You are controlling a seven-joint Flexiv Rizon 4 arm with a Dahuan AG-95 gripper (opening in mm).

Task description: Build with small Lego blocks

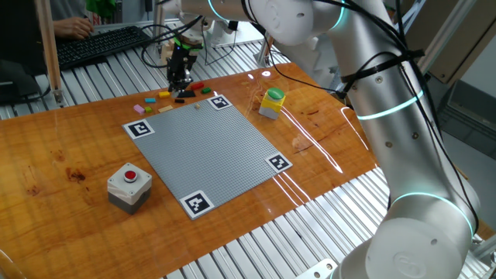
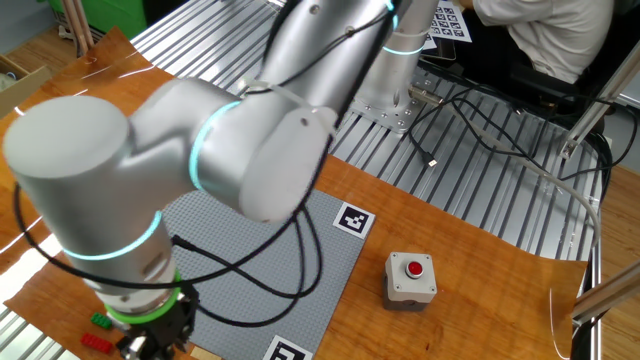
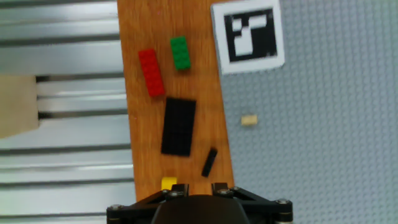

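gripper [image 1: 180,77] hovered over red brick [image 3: 151,73], green brick [image 3: 181,53] and black brick [image 3: 179,126]; its jaws were slightly open.

Two fixed views face the grey baseplate [image 1: 208,145] from opposite sides; hand view looks straight down

- red brick [image 3: 151,73]
- green brick [image 3: 180,53]
- black plate [image 3: 179,126]
- tan stud [image 3: 249,121]
- grey baseplate [image 3: 323,124], black-and-white marker [image 3: 249,34]
- red button [image 2: 415,267] on grey box [image 2: 411,284]
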